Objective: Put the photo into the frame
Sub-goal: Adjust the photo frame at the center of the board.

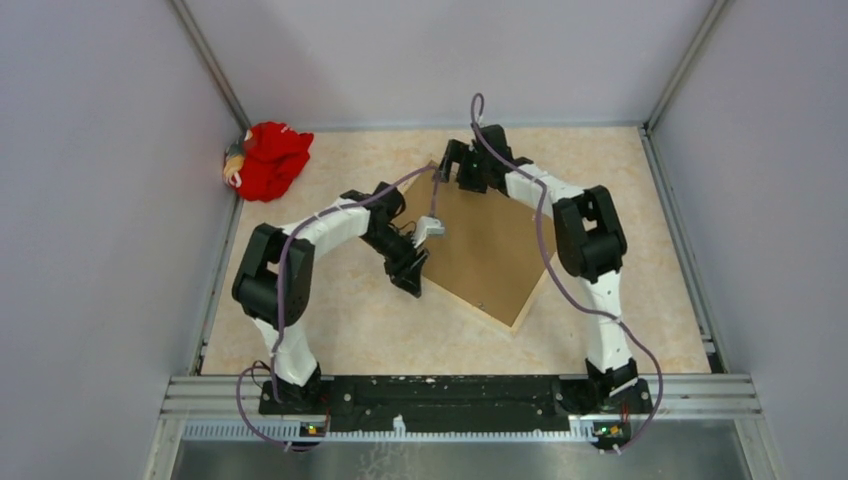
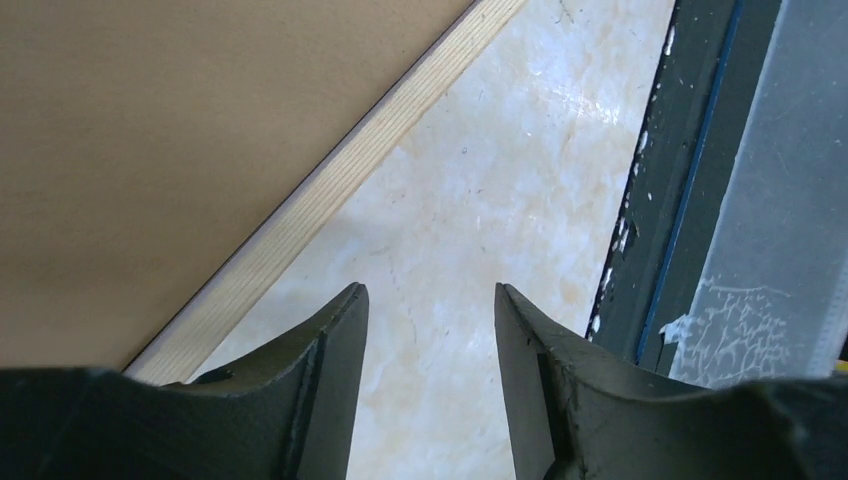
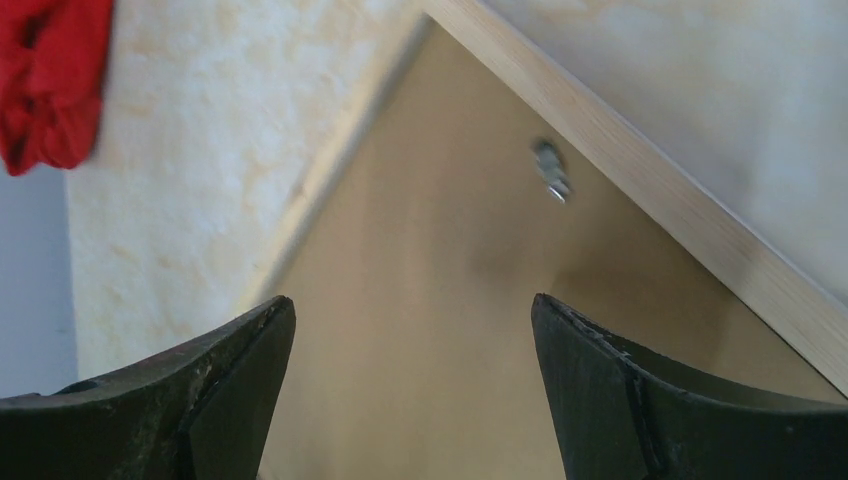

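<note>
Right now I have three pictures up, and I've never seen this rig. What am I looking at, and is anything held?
Two white robot arms are bolted at the table's near edge, and each ends in a two-finger pincer. The wide picture looks down from above and behind them, with the left arm on the left and the right arm on the right. The other two pictures come from wrist cameras, so the dark shapes at the bottom are each pincer's own fingers. On the table the frame lies face down, with a brown board filling its back. A red cloth sits in the far left corner. The left pincer is open over bare table beside the frame's edge. The right pincer is open above the board's far corner. Neither holds anything. The photo shows in no view.
</note>
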Robot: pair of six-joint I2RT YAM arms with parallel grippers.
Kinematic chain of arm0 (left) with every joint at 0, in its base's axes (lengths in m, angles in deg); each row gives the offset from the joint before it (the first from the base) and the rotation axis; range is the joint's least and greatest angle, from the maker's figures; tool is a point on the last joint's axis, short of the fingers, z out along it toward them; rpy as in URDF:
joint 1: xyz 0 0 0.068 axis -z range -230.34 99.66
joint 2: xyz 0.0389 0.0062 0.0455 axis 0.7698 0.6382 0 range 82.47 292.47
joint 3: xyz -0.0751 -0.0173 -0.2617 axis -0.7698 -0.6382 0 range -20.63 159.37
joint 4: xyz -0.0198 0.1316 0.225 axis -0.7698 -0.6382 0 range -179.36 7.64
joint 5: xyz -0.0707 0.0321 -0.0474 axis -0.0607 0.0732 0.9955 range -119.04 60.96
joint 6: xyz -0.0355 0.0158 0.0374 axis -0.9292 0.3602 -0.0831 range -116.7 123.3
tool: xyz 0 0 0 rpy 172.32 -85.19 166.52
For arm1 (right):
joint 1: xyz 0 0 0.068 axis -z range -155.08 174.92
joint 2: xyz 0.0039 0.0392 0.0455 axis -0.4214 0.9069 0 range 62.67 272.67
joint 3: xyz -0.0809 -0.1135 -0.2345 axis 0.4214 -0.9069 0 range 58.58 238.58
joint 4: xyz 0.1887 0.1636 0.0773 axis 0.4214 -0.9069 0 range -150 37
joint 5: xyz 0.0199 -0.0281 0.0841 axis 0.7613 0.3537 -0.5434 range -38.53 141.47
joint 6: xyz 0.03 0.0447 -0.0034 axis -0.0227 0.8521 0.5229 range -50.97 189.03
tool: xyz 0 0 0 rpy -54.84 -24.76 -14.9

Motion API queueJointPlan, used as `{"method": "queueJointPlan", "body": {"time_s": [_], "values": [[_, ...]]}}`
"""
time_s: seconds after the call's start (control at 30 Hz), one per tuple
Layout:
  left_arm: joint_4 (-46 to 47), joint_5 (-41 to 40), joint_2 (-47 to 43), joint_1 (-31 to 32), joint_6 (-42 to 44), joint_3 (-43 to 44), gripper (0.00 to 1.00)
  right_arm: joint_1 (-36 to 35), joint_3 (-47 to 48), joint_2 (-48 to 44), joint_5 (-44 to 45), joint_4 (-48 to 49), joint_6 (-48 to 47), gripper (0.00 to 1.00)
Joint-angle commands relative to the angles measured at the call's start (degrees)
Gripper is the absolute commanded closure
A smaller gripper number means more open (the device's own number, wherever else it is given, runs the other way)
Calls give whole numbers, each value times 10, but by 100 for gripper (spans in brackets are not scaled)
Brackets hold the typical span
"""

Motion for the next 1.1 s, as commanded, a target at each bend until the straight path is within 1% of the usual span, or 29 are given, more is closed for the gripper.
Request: {"method": "queueJointPlan", "body": {"time_s": [0.0,0.07,0.1,0.13,0.2,0.3,0.4,0.5,0.6,0.67,0.77,0.83,0.93,1.07], "values": [[-120,39,-50,-61,109,71,43,50,-99,-155,50,7,-21,12],[-167,47,-39,-104,144,115,41,64,-160,-215,53,26,-15,11],[-174,42,-31,-123,150,136,40,66,-187,-243,56,29,-18,11],[-162,32,-18,-152,142,159,41,66,-210,-276,61,27,-25,11],[-121,18,18,-193,94,206,47,66,-269,-325,64,25,-24,11],[-70,12,91,-239,13,283,58,68,-372,-405,109,19,-3,12],[-33,6,149,-251,-28,326,63,88,-468,-479,128,-9,31,11],[15,-11,186,-252,-61,330,67,114,-565,-551,143,-35,57,11],[40,-18,213,-257,-83,332,72,143,-624,-623,163,-65,71,11],[56,-25,223,-260,-93,328,76,160,-654,-654,170,-79,76,11],[66,-20,230,-266,-97,319,81,178,-692,-674,164,-74,84,11],[62,-11,233,-266,-92,311,85,187,-715,-669,149,-38,92,11],[61,1,230,-265,-86,292,88,189,-719,-636,114,12,100,11],[50,14,225,-265,-68,262,93,192,-690,-559,70,82,101,11]]}}
